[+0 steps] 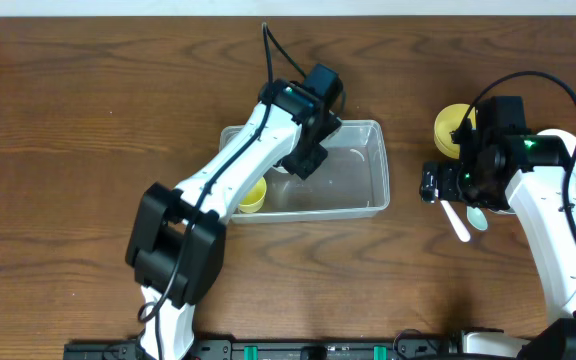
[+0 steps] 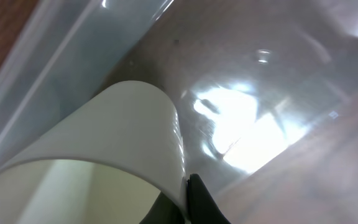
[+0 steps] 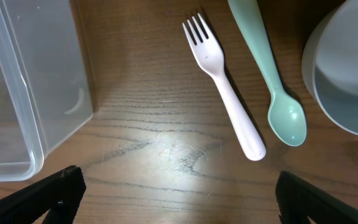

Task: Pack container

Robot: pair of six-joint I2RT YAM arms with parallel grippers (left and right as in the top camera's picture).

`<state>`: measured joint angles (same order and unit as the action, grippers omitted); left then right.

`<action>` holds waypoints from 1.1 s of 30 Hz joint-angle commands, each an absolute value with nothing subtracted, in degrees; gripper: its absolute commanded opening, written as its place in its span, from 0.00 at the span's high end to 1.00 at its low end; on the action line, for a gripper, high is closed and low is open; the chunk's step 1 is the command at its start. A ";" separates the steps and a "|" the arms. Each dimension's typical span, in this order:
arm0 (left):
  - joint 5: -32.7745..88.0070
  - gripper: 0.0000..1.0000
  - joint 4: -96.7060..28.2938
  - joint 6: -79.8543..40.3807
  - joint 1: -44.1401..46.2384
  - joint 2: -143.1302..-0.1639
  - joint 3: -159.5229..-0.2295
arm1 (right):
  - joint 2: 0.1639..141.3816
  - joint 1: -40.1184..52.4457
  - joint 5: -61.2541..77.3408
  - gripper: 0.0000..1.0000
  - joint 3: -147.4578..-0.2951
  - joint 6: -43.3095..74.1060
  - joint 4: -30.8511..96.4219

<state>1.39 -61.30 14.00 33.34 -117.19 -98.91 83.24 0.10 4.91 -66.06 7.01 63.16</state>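
The clear plastic container [image 1: 368,195] sits mid-table. A yellow cup [image 1: 252,196] lies in its left end. My left gripper [image 1: 298,160] is over the container's back left part, shut on the rim of a white cup [image 2: 110,137]; the left wrist view shows the cup inside the container [image 2: 278,74], its wall pinched between the fingers [image 2: 188,202]. My right gripper [image 3: 176,196] is open and empty above bare wood, right of the container [image 3: 17,93]. A white fork [image 3: 225,93] and a mint spoon [image 3: 272,81] lie ahead of it.
A yellow bowl [image 1: 452,128] stands at the back right beside the right arm. A white bowl [image 3: 347,68] stands right of the spoon, and its edge shows in the overhead view [image 1: 573,140]. The fork [image 1: 457,222] and spoon [image 1: 477,217] lie below the right gripper.
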 commanded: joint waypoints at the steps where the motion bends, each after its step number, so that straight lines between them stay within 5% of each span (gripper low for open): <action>1: 1.06 0.94 -60.60 15.84 31.77 -118.41 -98.98 | 83.40 -0.47 4.54 0.01 -67.00 6.59 63.02; 5: 1.08 0.94 -59.22 15.81 30.57 -118.85 -98.98 | 83.40 -0.47 4.54 0.01 -67.00 6.59 63.05; 8: 1.06 0.54 -59.20 15.84 30.39 -118.85 -98.98 | 83.40 -0.47 4.54 0.01 -67.00 6.59 63.02; 11: 1.06 0.33 -59.29 15.81 30.61 -118.78 -99.02 | 83.40 -0.47 4.51 0.01 -67.00 6.59 63.05; 24: 0.38 0.19 -65.80 10.70 28.80 -105.03 -106.65 | 83.37 -0.47 4.58 0.01 -67.02 6.68 63.31; 31: 0.47 0.15 -67.99 0.84 15.55 -94.37 -106.65 | 82.59 -0.47 4.51 0.02 -72.20 6.79 64.29; 33: 0.51 0.14 -70.98 -9.17 5.89 -91.50 -106.63 | 82.74 -0.47 1.61 0.02 -81.78 5.80 64.20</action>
